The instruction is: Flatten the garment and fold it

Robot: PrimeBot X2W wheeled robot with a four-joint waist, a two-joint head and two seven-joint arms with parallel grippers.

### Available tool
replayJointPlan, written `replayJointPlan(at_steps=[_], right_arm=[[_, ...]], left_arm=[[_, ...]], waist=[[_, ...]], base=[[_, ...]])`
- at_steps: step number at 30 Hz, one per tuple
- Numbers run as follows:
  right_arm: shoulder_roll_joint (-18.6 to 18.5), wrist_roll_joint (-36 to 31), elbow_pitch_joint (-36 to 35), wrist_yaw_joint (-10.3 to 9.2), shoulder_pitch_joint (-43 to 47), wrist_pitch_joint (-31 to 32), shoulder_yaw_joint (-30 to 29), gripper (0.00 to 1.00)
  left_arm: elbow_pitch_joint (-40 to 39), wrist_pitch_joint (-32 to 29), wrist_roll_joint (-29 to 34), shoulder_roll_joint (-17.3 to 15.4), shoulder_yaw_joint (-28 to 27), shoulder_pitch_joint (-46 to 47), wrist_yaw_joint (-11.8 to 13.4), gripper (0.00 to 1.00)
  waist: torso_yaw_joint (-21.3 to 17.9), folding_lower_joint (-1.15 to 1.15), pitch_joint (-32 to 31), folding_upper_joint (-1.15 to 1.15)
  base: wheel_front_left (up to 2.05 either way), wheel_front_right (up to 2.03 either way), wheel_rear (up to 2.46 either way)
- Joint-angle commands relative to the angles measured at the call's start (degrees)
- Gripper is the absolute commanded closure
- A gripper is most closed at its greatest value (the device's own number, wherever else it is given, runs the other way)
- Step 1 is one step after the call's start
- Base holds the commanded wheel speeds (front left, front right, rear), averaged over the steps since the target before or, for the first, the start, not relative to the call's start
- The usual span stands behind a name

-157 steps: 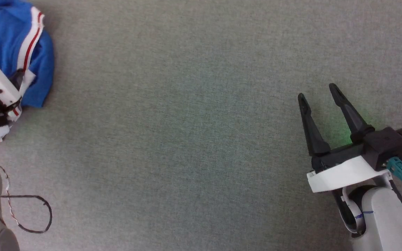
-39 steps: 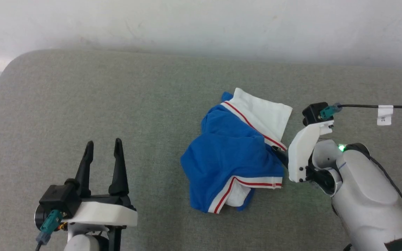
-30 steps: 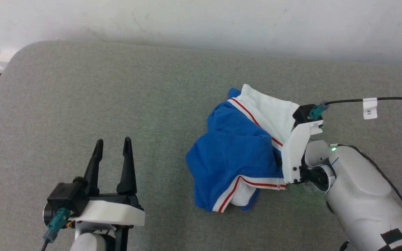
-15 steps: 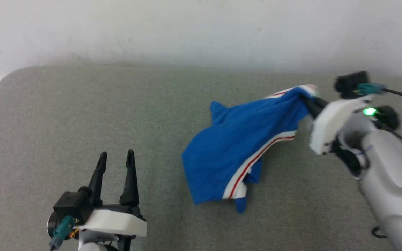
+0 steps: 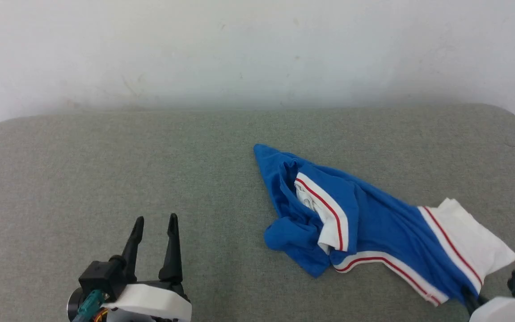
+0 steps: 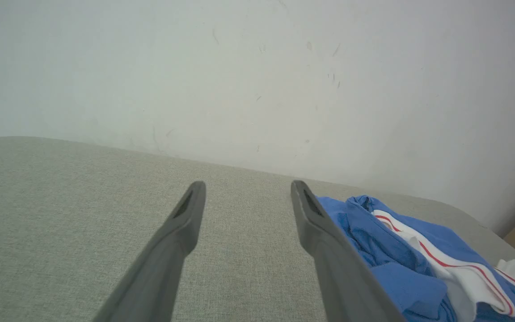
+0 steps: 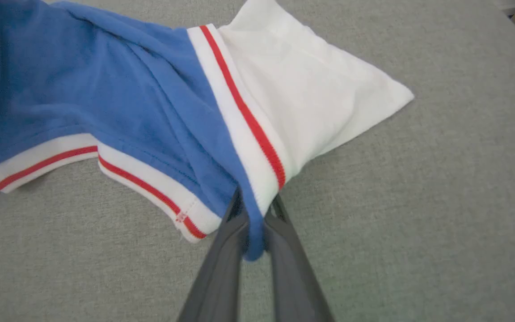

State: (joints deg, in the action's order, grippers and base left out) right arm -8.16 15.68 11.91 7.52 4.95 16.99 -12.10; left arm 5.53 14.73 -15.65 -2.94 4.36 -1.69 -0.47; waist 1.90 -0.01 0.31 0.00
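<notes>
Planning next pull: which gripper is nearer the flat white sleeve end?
Right. The right gripper grips the garment beside the sleeve end; the left gripper sits open, far to its left.

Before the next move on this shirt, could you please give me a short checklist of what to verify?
1. Right hand grips the shirt: ok, shut on a blue fold beside the white sleeve.
2. Left hand free: ok, open, holding nothing, apart from the shirt.
3. Shirt flat: not ok, bunched and folded over in its middle.
4. Shirt on the grey surface: ok, all that shows lies on it.
5. Single layer in the grip: cannot tell.
6. Printed side up: cannot tell, no print shows.
</notes>
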Motion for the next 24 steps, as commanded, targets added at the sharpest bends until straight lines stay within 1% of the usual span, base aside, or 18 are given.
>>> replayJointPlan(at_steps=[1, 2, 3, 5, 9, 13, 16, 20, 24], right_arm=[[1.9, -1.0, -1.6, -0.03, 2.0, 0.6, -0.7, 0.99], [2.8, -0.9, -2.2, -0.03, 2.9, 0.3, -1.3, 0.68], [3.4, -1.4, -2.6, -0.03, 3.6, -0.3, -1.5, 0.01], [4.2, -1.9, -3.9, -0.03, 4.1, -2.9, -1.9, 0.0], [4.9, -3.4, -7.7, -0.03, 3.7, -10.4, -1.7, 0.0], [5.1, -5.8, -11.4, -0.03, 3.8, -15.6, 0.5, 0.0], [5.2, -7.2, -14.0, -0.03, 4.5, -17.0, 3.8, 0.0], [5.2, -8.1, -16.8, -0.03, 6.0, -16.8, 7.6, 0.0], [5.2, -8.9, -19.5, -0.03, 6.8, -15.9, 11.2, 0.0]], left_arm=[[0.6, 0.3, -0.1, 0.1, 0.1, -0.4, -0.2, 0.0], [0.8, 0.3, -0.1, 0.1, 0.2, -0.3, -0.3, 0.0], [0.9, 0.3, 0.0, 0.1, 0.2, -0.2, -0.3, 0.0], [1.1, 0.3, 0.0, 0.1, 0.2, -0.1, -0.3, 0.0], [1.4, 0.3, 0.0, 0.1, 0.4, -0.3, -0.1, 0.0], [2.0, 0.3, -0.1, 0.1, 1.2, -0.1, 0.2, 0.0], [3.1, 0.3, -0.2, 0.1, 2.4, 0.4, -0.1, 0.0], [5.4, -0.9, 0.0, 0.1, 5.9, 3.1, -1.1, 0.0], [8.7, -5.7, -0.1, 0.1, 11.9, 7.7, -2.3, 0.0]], waist=[[-0.4, 0.01, -0.1, 0.0], [-0.6, 0.01, -0.1, 0.0], [-0.6, 0.01, 0.0, 0.0], [-0.9, 0.01, 0.1, 0.0], [-1.5, 0.01, -0.1, 0.0], [-1.8, 0.01, -0.6, 0.0], [-2.0, 0.01, -0.8, 0.0], [-2.2, 0.01, -0.7, 0.0], [-3.1, 0.01, 0.3, 0.0]], base=[[0.0, 0.0, 0.0], [0.0, 0.0, 0.0], [0.0, 0.0, 0.0], [0.0, 0.0, 0.0], [0.0, 0.0, 0.0], [0.0, 0.0, 0.0], [0.0, 0.0, 0.0], [0.0, 0.0, 0.0], [0.0, 0.0, 0.0]])
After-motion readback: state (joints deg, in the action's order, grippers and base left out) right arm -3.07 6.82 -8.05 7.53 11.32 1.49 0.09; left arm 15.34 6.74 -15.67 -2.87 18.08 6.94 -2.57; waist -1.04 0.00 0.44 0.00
